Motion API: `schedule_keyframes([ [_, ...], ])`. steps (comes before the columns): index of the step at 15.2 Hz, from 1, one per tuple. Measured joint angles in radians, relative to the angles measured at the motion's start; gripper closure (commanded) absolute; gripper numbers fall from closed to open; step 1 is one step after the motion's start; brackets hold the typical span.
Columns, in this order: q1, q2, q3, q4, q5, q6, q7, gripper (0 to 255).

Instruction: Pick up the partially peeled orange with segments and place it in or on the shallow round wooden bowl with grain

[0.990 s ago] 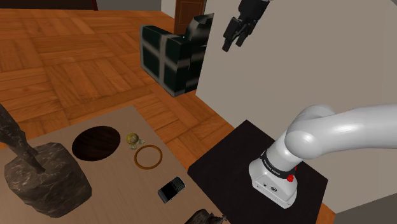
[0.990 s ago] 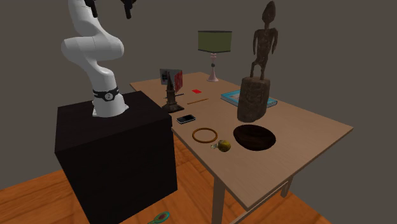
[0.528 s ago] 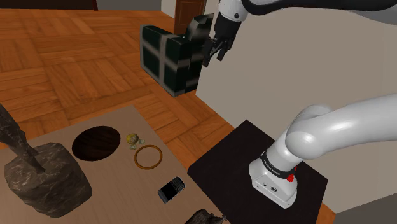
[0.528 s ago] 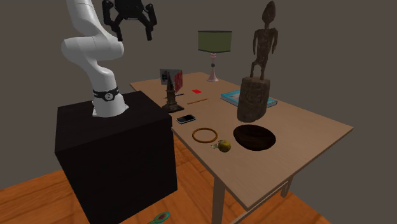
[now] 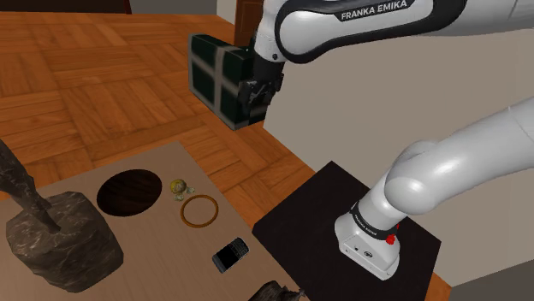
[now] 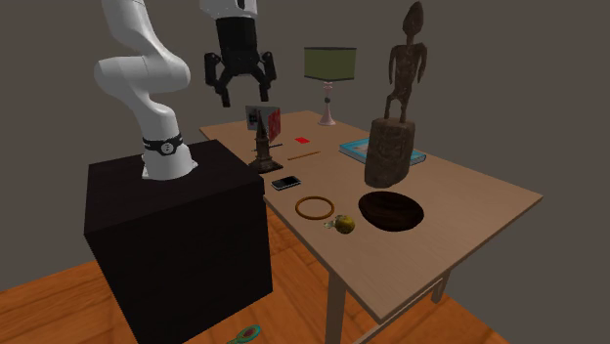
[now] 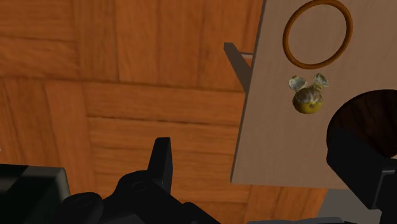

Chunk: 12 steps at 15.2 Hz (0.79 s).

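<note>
The partially peeled orange [image 5: 178, 186] [image 6: 344, 224] [image 7: 307, 100] lies on the wooden table, with bits of peel beside it. It sits right next to the shallow dark wooden bowl [image 5: 128, 191] [image 6: 391, 210] [image 7: 362, 121], not in it. My black gripper [image 5: 257, 92] [image 6: 243, 98] [image 7: 257, 175] hangs high in the air, above the floor just off the table's near edge. It is well apart from the orange. Its fingers stand apart with nothing between them.
A wooden ring [image 5: 198, 210] [image 6: 315, 207] [image 7: 317, 33] lies beside the orange, and a phone [image 5: 230, 254] [image 6: 286, 182] lies nearer the stand [image 5: 351, 231]. A tall dark statue [image 5: 51, 231] [image 6: 393, 137] stands behind the bowl. A lamp [image 6: 328, 68], book [image 6: 367, 149] and small figure [image 6: 264, 147] occupy the table's far part.
The arm has swung down from high up; the gripper has dropped and moved towards the shoulder view's left, closer to the table. Nothing on the table has moved.
</note>
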Motion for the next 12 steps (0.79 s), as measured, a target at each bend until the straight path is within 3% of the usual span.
schedule_keyframes([
  [6,0.007,0.204,0.073,0.042,-0.037,0.130,0.102,0],
  [12,0.027,0.427,0.119,0.129,-0.124,0.223,0.223,0],
])
